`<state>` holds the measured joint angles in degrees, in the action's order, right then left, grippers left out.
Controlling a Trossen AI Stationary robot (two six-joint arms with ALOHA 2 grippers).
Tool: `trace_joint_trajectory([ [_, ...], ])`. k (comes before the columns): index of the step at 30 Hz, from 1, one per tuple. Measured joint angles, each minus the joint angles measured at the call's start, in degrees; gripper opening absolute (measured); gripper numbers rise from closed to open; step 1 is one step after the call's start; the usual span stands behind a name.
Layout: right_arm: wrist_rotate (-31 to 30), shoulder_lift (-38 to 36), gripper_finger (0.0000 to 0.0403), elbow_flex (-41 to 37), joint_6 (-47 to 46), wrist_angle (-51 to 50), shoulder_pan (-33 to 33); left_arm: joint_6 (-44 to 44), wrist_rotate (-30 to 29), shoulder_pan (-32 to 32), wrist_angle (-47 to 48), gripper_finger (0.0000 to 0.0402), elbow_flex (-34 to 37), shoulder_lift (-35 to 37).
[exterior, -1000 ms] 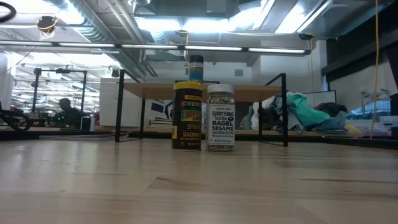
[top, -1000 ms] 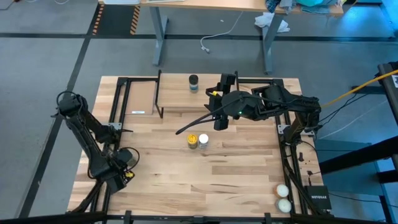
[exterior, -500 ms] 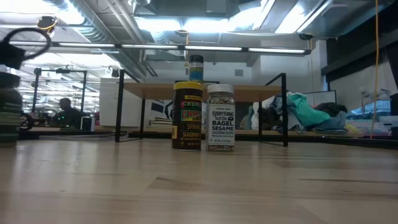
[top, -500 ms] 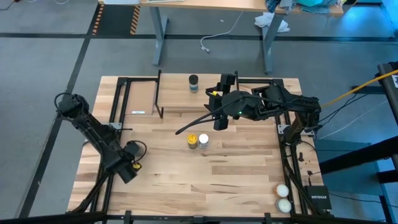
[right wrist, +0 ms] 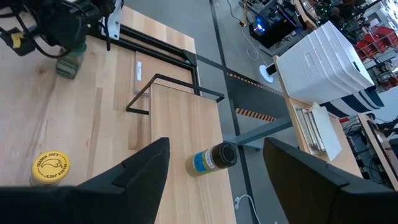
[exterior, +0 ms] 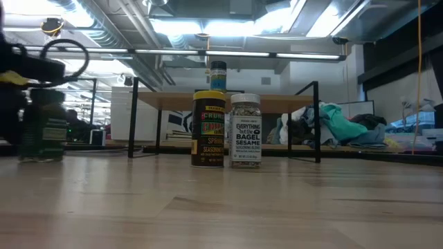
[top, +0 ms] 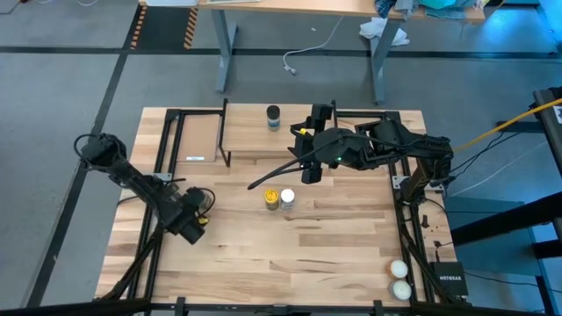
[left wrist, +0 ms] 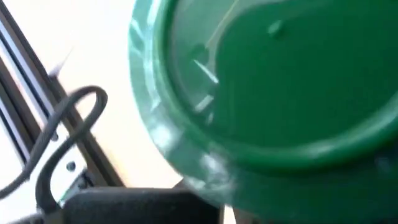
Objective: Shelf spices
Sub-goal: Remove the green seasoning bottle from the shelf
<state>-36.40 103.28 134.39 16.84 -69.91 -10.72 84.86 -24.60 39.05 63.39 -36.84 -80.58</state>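
The green-lidded jar (exterior: 43, 131) is upright at the table's left, in my left gripper (top: 191, 219); its lid (left wrist: 280, 81) fills the left wrist view. The yellow-lidded jar (top: 272, 198) and white-lidded jar (top: 287, 198) stand side by side on their bases at mid-table. The black-lidded jar (top: 273, 117) stands on the shelf (top: 255, 145) at the far side. My right gripper (right wrist: 214, 186) hovers open above the shelf's right part, touching nothing. My left gripper holds the green-lidded jar by its body, below the lid (left wrist: 205, 168), coming slantwise from the left. The jar stays upright in the gripper. Its base (exterior: 41, 158) is at tabletop height; whether it touches the wood cannot be told. Motion blur hides the fingers' exact place.
Two whitish balls (top: 399, 269) (top: 401, 289) lie at the near right corner. Black frame rails (top: 167, 145) run along the table's left side. Bare wood lies between the left gripper and the two mid-table jars. A cable (top: 272, 174) trails from the right arm.
My left gripper has carried the green-lidded jar toward the table's right and far edges, nearer the mid-table jars; the jar has come into the low view from the left, staying upright. The right arm has kept still.
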Motion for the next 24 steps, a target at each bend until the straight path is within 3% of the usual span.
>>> trace_joint_trajectory([
  [15,0.00,0.00,0.0264,0.00,-0.04,-0.02,0.00,-26.13,-10.16,-13.09,-19.85,0.0000,0.02,0.00],
  [21,0.00,0.00,0.0264,0.00,-0.07,-0.09,-0.06,-37.55,-10.51,-16.87,-30.88,0.0000,0.00,0.01],
  [24,0.00,0.00,0.0264,0.02,-0.07,-0.30,-0.07,-38.84,-10.40,-17.02,-32.80,0.0000,-0.04,0.00],
])
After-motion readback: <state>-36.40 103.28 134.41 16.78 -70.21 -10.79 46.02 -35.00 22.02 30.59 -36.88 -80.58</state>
